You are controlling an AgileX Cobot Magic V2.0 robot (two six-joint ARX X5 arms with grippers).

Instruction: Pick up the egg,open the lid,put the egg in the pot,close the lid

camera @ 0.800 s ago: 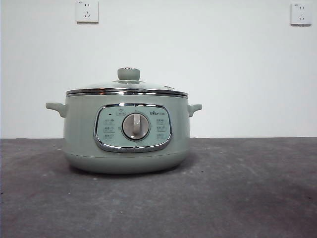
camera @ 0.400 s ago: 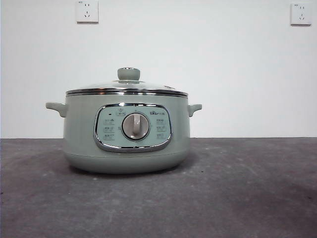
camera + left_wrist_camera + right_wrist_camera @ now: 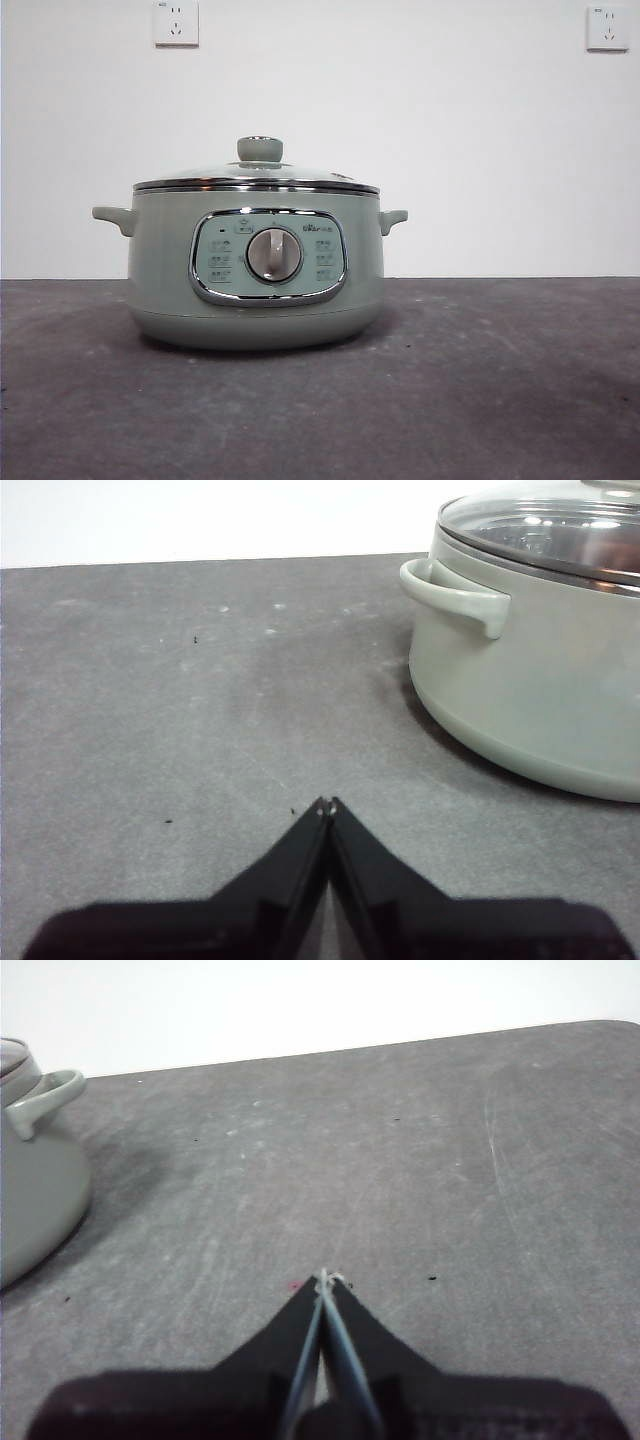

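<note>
Nothing moved vs a sec ago: lid point(image 3: 256, 172) on pot point(image 3: 256, 270), no egg visible. Both grippers' fingers pressed together, empty—left gripper point(image 3: 325, 805), right gripper point(image 3: 325, 1278).

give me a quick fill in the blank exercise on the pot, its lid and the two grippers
1. The glass lid sits ____ the green pot.
2. The knob on the lid is coloured ____.
3. The left gripper has its jaws ____.
4. The right gripper holds ____.

Missing words: on; green; shut; nothing
</note>
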